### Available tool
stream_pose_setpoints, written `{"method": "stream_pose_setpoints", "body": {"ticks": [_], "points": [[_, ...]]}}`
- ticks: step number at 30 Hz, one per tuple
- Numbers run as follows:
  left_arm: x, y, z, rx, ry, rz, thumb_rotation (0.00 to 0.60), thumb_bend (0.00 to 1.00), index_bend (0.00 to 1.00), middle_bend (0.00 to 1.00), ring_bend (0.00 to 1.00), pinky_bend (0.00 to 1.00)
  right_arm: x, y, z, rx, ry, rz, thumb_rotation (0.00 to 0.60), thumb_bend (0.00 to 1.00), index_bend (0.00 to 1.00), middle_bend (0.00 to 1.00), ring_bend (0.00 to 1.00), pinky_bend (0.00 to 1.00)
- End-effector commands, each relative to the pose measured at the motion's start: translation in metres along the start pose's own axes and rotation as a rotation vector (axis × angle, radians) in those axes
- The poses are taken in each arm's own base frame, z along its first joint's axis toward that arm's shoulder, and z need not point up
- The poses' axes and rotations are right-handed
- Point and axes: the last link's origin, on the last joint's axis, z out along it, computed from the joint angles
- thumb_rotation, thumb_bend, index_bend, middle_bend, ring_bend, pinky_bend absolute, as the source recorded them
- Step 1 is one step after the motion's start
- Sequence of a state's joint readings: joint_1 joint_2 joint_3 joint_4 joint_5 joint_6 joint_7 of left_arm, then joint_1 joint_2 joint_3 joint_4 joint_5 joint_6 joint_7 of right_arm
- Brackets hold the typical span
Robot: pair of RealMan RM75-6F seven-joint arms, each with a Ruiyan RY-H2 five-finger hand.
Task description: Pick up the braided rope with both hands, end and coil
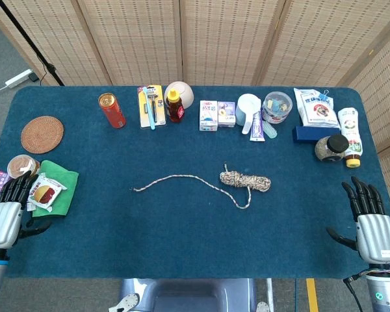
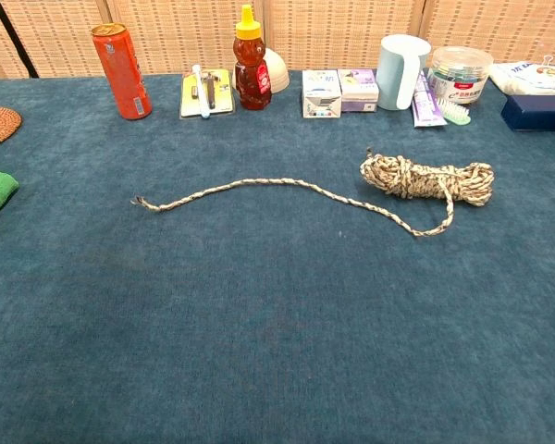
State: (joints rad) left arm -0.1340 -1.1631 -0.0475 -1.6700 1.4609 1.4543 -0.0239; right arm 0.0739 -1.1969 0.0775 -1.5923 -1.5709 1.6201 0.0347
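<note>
A braided rope lies on the blue table. Its coil point(image 1: 246, 180) point(image 2: 427, 178) sits right of centre, and a loose tail runs left to a frayed end point(image 1: 136, 189) point(image 2: 141, 201). My left hand point(image 1: 8, 213) hovers at the table's near left edge, fingers spread and holding nothing, far from the rope's end. At the near right edge my right hand point(image 1: 370, 224) is likewise open and empty, well right of the coil. Neither hand shows in the chest view.
Along the back stand a red can point(image 1: 111, 110), a razor pack point(image 1: 151, 106), a honey bottle point(image 1: 175, 106), small boxes point(image 1: 216, 115), a white cup point(image 1: 248, 108) and packets point(image 1: 316, 106). A woven coaster point(image 1: 41, 134), green cloth point(image 1: 60, 184) and snacks point(image 1: 45, 193) lie left.
</note>
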Motion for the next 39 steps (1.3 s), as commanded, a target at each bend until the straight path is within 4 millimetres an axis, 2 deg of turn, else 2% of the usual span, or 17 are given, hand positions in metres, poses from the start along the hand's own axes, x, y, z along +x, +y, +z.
{"method": "stream_pose_setpoints", "body": {"ticks": [1,8,13,16,23,26,30,35,39], "points": [[0.000,0.000,0.000,0.002,0.002,0.000,0.600,0.00,0.00,0.00,0.00,0.00,0.000,0.000,0.000,0.000,0.003,0.002,0.600,0.00,0.00,0.00,0.00,0.00],[-0.004,0.001,0.004,0.006,-0.004,0.006,0.600,0.00,0.00,0.00,0.00,0.00,-0.005,-0.002,0.001,0.002,-0.017,-0.004,0.600,0.00,0.00,0.00,0.00,0.00],[-0.008,0.019,0.021,-0.046,-0.021,-0.014,0.600,0.01,0.00,0.00,0.00,0.00,-0.007,-0.002,0.003,-0.002,-0.029,-0.009,0.600,0.00,0.00,0.00,0.00,0.00],[-0.015,0.039,0.038,-0.097,-0.096,-0.015,0.600,0.03,0.01,0.00,0.00,0.00,-0.010,0.000,0.003,-0.006,-0.046,-0.011,0.600,0.00,0.00,0.00,0.00,0.00],[-0.032,0.101,0.075,-0.167,-0.147,0.034,0.600,0.10,0.23,0.00,0.00,0.00,-0.011,-0.002,0.006,0.007,-0.064,0.018,0.600,0.00,0.00,0.00,0.00,0.00],[-0.040,0.124,0.087,-0.171,-0.146,0.046,0.600,0.13,0.27,0.00,0.00,0.00,-0.012,-0.001,0.006,0.010,-0.075,0.022,0.600,0.00,0.00,0.00,0.00,0.00],[-0.055,0.150,0.099,-0.169,-0.161,0.060,0.600,0.22,0.34,0.00,0.00,0.00,-0.012,0.000,0.006,0.013,-0.085,0.028,0.600,0.00,0.00,0.00,0.00,0.00],[-0.080,0.190,0.117,-0.148,-0.190,0.107,0.600,0.23,0.34,0.00,0.00,0.00,-0.013,0.003,0.008,0.006,-0.092,0.043,0.600,0.00,0.00,0.00,0.00,0.00],[-0.098,0.207,0.130,-0.100,-0.200,0.109,0.600,0.29,0.34,0.00,0.00,0.00,-0.011,0.005,0.009,0.004,-0.090,0.053,0.600,0.00,0.00,0.00,0.00,0.00]]}}
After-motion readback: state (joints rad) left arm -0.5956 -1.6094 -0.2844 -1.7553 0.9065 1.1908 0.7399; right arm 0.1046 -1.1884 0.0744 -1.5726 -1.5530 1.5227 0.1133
